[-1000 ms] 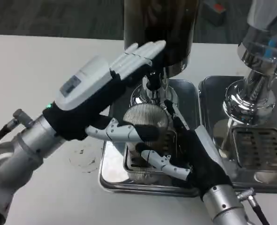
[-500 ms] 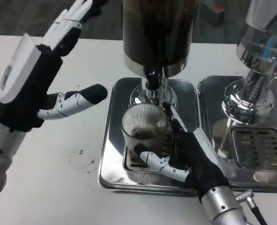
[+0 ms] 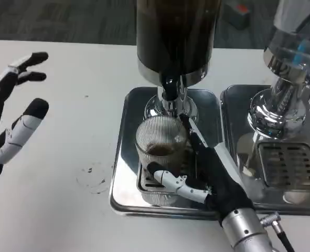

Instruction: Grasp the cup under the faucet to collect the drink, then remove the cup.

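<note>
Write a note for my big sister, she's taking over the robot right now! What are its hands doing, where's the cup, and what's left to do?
Right hand: open around the ribbed clear cup, not gripping it yet.
Left hand: open, lifted over the white table at the far left, holding nothing.
Cup: upright on the metal drip tray, right under the faucet of the dark drink dispenser.
Done: right hand is around the cup, and some brown drink sits in the bottom.
Left: the cup looks only partly filled, so possibly collect more, then grip it and lift it off the tray and away from the faucet.
</note>
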